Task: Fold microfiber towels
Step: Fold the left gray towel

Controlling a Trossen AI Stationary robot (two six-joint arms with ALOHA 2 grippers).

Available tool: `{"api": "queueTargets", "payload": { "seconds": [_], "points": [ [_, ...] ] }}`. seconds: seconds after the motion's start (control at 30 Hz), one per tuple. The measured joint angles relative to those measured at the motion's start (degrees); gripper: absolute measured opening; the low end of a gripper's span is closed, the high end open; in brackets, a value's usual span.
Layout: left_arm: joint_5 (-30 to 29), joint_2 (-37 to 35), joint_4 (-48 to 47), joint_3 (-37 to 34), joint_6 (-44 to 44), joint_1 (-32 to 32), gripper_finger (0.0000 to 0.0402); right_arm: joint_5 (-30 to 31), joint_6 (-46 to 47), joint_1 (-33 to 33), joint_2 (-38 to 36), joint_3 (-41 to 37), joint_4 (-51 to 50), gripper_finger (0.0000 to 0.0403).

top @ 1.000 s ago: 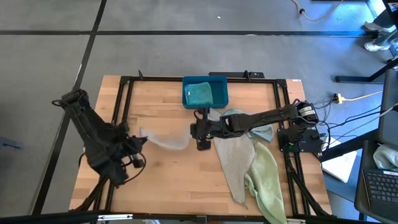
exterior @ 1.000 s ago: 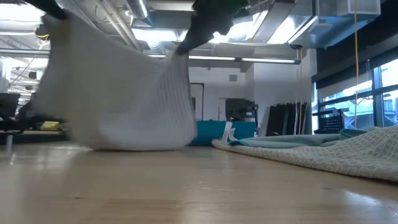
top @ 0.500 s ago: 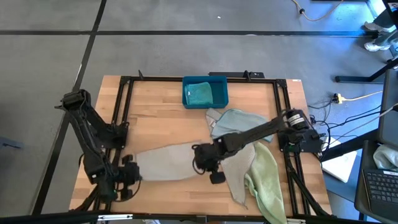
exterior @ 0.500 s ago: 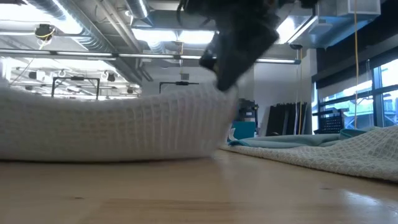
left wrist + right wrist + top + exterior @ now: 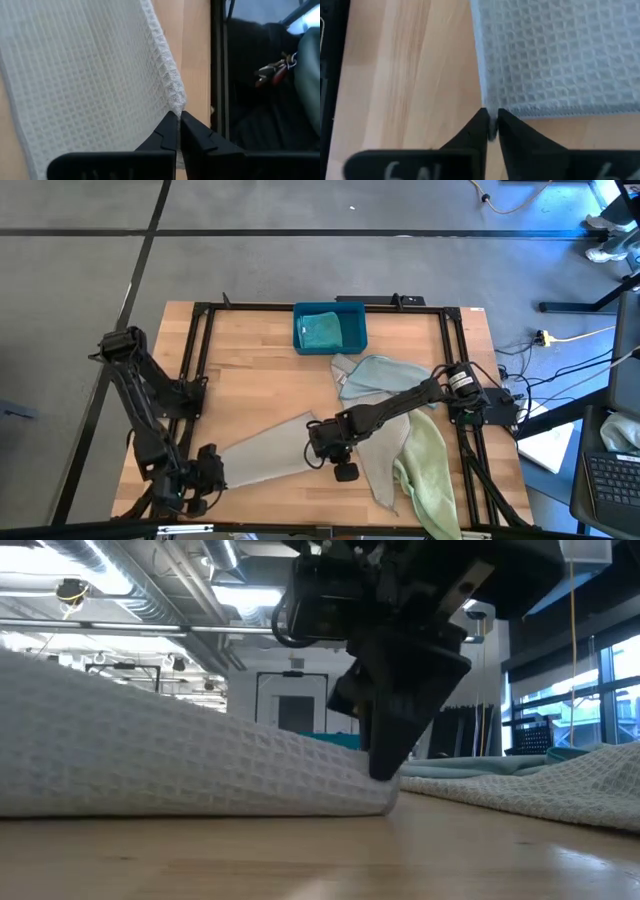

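A pale grey towel point(image 5: 262, 460) was held with its left end raised off the wooden table point(image 5: 260, 380), low and a little left of the middle in the view from above. Each robot hand held one of its corners.

The left gripper point(image 5: 178, 119) was above the lower left of the table. Its two dark fingers were pressed together on the towel's corner. The left arm point(image 5: 140, 400) bent in from the upper left and reached low to the table edge.

The right gripper point(image 5: 491, 120) pinched the towel's other corner, near the middle of the table. A thin slit showed between its fingers, with the towel's edge in it. The right arm point(image 5: 400, 400) stretched long and low from the right side of the frame toward the middle. In the low view this gripper pointed straight down onto the cloth.

To the right lay a pile of other towels: a pale blue one point(image 5: 385, 375), another grey one point(image 5: 375, 445) and a pale green one point(image 5: 425, 475) hanging over the table's lower edge.

At the top middle stood a blue bin point(image 5: 352, 320) with a teal towel point(image 5: 322, 332) in it.
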Motion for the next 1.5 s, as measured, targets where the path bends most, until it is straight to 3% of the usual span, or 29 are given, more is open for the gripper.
{"api": "queueTargets", "payload": {
  "seconds": [0.4,0.6,0.83,1.1,1.33,1.5],
  "points": [
    [5.5,4.6,5.7,0.0,-0.8,0.6,0.0092,-0.1,0.0,0.0,0.0,0.0,-0.9,0.0113],
    [6.1,4.4,5.4,0.1,3.9,1.0,0.0095,0.4,-0.1,0.0,-0.4,2.1,-2.9,0.0114],
    [5.8,4.4,4.2,0.1,8.5,3.0,0.0093,5.9,-3.2,0.4,-1.8,9.7,-5.0,0.0115],
    [7.6,4.4,5.2,0.1,8.5,2.9,0.0088,7.2,0.7,3.7,-1.7,11.9,1.5,0.0115],
    [0.7,4.4,4.7,1.3,14.1,1.3,0.0076,20.6,-5.8,10.3,2.8,12.0,20.4,0.0115],
    [-6.5,4.6,2.4,6.5,21.1,-1.6,0.0055,32.0,-9.5,14.4,7.6,17.1,22.4,0.0115]
  ]
}}
